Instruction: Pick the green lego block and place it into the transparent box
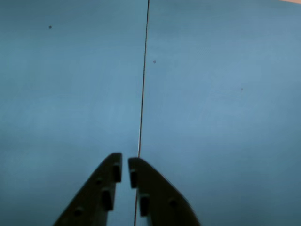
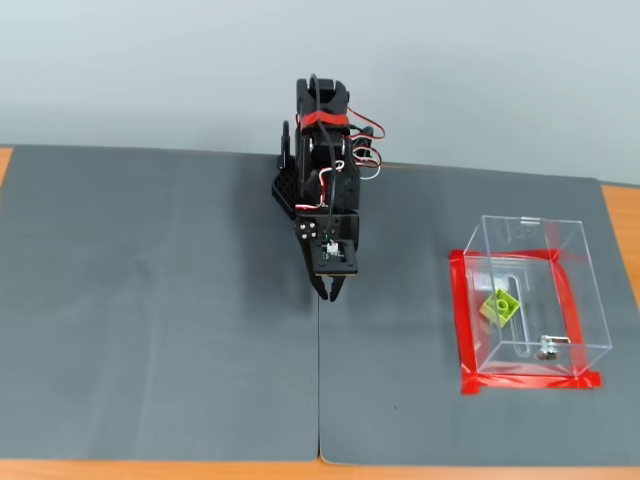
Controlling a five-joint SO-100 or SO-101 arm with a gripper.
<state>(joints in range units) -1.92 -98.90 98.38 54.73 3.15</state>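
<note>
In the fixed view the green lego block (image 2: pixel 500 306) lies inside the transparent box (image 2: pixel 570 300), on its base near the slot. The box stands at the right on the grey mat, edged by red tape (image 2: pixel 528 381). My gripper (image 2: pixel 331 294) hangs over the mat's middle seam, well left of the box, pointing down. In the wrist view the gripper (image 1: pixel 125 162) shows its two black fingers almost together with nothing between them, above bare mat. The block and box are out of the wrist view.
Two grey mats (image 2: pixel 150 300) meet at a seam (image 1: pixel 142 94) running under the gripper. The orange table edge (image 2: pixel 620 215) shows at the right and along the front. The arm's base (image 2: pixel 322 150) stands at the back centre.
</note>
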